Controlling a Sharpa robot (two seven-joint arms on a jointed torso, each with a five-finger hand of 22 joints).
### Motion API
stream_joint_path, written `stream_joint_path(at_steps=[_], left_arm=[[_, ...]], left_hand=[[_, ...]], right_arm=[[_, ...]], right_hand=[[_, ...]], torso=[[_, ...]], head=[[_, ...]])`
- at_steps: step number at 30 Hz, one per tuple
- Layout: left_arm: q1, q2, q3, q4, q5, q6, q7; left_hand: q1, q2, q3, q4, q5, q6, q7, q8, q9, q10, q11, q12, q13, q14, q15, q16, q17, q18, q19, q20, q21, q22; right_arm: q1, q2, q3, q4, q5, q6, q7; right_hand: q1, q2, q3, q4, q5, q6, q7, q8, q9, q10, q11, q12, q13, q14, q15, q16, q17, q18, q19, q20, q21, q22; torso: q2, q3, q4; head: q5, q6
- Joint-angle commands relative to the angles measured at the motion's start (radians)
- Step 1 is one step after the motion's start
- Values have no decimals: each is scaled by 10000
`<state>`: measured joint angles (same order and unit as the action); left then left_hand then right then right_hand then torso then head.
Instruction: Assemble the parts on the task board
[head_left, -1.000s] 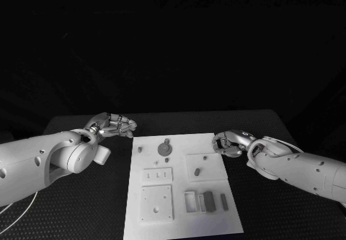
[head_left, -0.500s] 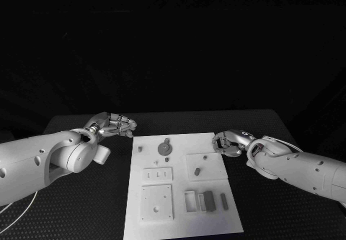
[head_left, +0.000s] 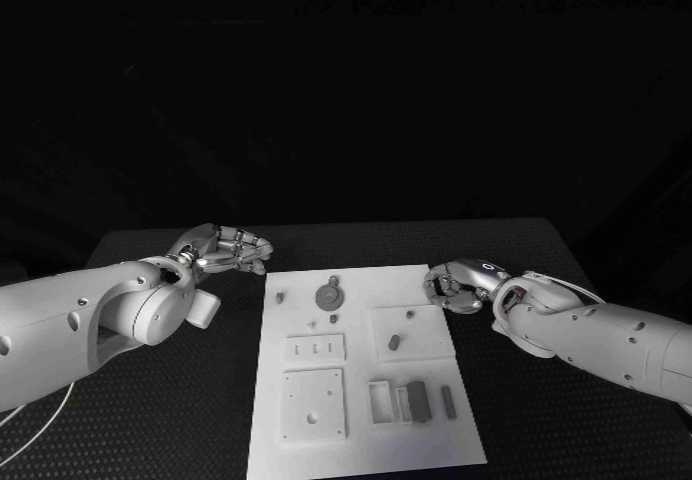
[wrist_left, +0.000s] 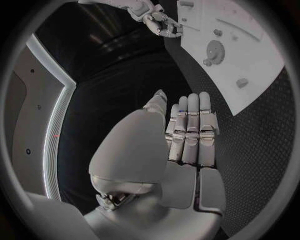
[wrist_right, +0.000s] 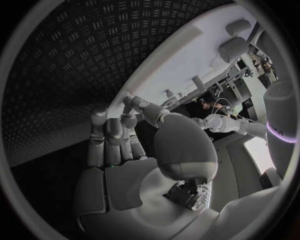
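The white task board lies in the middle of the black table. On it are a grey gear, a small peg, a white slotted part and grey blocks near the front right. My left hand hovers off the board's far left corner, holding nothing; in the left wrist view its fingers lie straight and side by side, with the board and gear beyond them. My right hand sits at the board's far right edge, its fingers curled and empty.
The table is covered by a dark textured mat on both sides of the board. A white cable loops at the front left. My right hand shows far off in the left wrist view.
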<state>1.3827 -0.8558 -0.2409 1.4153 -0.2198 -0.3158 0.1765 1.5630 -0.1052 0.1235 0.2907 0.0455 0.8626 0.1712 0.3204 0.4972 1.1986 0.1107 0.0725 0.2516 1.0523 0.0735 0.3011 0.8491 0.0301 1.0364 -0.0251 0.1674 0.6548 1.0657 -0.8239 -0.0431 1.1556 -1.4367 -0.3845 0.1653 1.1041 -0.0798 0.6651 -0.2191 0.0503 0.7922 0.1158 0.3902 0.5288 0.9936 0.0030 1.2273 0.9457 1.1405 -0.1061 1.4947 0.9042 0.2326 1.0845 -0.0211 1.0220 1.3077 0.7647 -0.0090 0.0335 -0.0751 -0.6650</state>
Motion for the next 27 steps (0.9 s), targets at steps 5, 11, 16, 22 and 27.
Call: stream_joint_path(at_steps=[5, 11, 16, 22, 27], left_arm=[[8, -3, 6, 32, -41, 126, 57], [8, -3, 6, 37, -52, 128, 48], [8, -3, 6, 31, -67, 131, 47], [8, 1, 6, 24, -76, 136, 52], [8, 1, 6, 24, -78, 135, 51]], left_hand=[[5, 9, -37, -16, 41, -43, 35, -61, 11, -5, 30, -37, 17, 76, 8, -72, 17, 118, 42, -2, -67, 16], [6, 7, -37, -16, 41, -44, 35, -63, 12, -6, 30, -37, 18, 78, 8, -76, 21, 118, 43, -2, -70, 18], [7, 8, -36, -16, 41, -43, 35, -63, 14, -5, 30, -36, 19, 79, 8, -79, 24, 118, 44, -2, -71, 19], [7, 12, -34, -15, 41, -40, 34, -63, 16, -3, 29, -34, 21, 81, 8, -83, 27, 118, 46, -2, -73, 21], [7, 11, -34, -15, 40, -38, 34, -63, 18, -2, 29, -33, 23, 82, 8, -85, 30, 118, 46, -1, -75, 23]], right_arm=[[-14, 26, -2, 10, -249, -134, -146], [-14, 45, -2, 26, -97, -274, -234], [-14, 66, -1, 82, 182, -582, -360], [-13, 78, 1, 151, 382, -695, -456], [-13, 81, 2, 232, 382, -861, -480]], right_hand=[[-2, 123, -37, -28, 2, 2456, -292, 80, 89, -103, -226, 60, -17, 23, -118, 57, -14, 292, 88, -52, 81, 162], [-17, 229, -10, -38, 2, 2477, -311, 107, 157, -58, -248, 67, -15, 57, -145, 61, -16, 292, 119, -75, 90, 160], [-36, 302, -3, -101, 2, 2521, -338, 138, 232, 10, -275, 88, -6, 108, -175, 78, -12, 292, 163, -106, 118, 167], [-110, 373, -6, -218, 2, 2639, -398, 221, 404, 126, -334, 156, 40, 290, -230, 128, 166, 292, 232, -155, 172, 178], [-177, 399, -12, -259, 2, 2688, -431, 290, 551, 146, -363, 190, 81, 353, -257, 147, 251, 292, 250, -170, 190, 179]], torso=[[2, 2, -1], [3, 2, -1], [-1, 2, -1], [5, 2, 0], [1, -1, 10]], head=[[-13, -23], [-16, -34], [-35, -37], [-43, -43], [-52, -46]])
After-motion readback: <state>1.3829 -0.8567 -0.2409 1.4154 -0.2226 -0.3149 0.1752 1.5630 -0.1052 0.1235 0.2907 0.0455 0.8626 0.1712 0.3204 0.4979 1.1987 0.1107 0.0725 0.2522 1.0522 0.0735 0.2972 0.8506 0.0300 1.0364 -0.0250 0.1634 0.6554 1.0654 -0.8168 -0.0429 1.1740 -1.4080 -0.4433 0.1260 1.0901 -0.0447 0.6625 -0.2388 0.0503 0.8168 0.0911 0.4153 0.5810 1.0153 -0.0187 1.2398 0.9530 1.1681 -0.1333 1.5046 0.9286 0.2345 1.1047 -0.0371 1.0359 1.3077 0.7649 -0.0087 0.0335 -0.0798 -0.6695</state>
